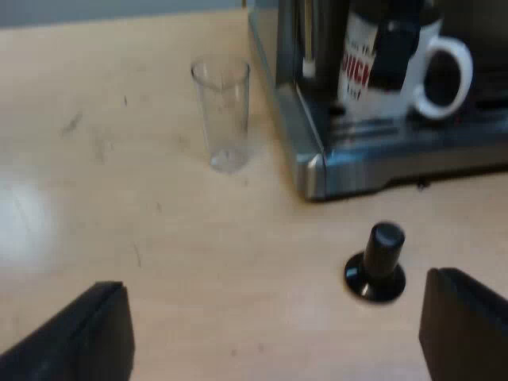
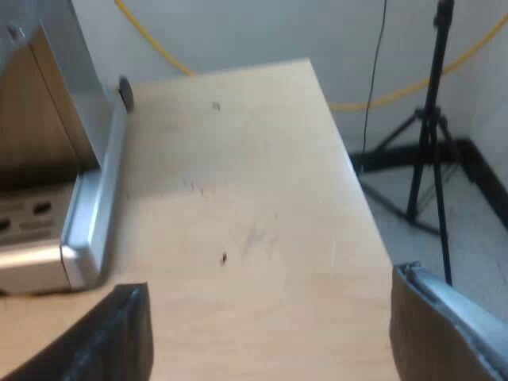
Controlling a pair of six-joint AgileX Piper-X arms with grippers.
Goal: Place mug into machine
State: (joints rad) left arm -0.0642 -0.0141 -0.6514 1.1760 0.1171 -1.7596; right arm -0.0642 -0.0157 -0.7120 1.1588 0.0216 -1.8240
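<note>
The white mug [image 1: 359,75], lettered in red, stands upright on the drip tray [image 1: 413,131] at the front of the espresso machine [image 1: 313,163], its handle pointing sideways along the machine's front. A dark shape hangs across the mug's face; what it is cannot be told. The robot's left hand [image 1: 275,290] hovers above the table [image 1: 159,230], its two black fingers [image 1: 95,333] spread wide with nothing between them. A tamper [image 1: 377,262] with a black knob stands on the table just before the machine's steel base, between the left hand and the mug. A clear measuring glass [image 1: 222,111] stands upright near the machine's corner, apart from it. From the right wrist, the right hand [image 2: 268,290] is likewise spread wide and grips nothing, poised over the table beside the machine's steel side. Beyond the table's edge, a black tripod [image 2: 425,151] stands on the floor and a yellow cable [image 2: 151,40] runs along the wall.
</note>
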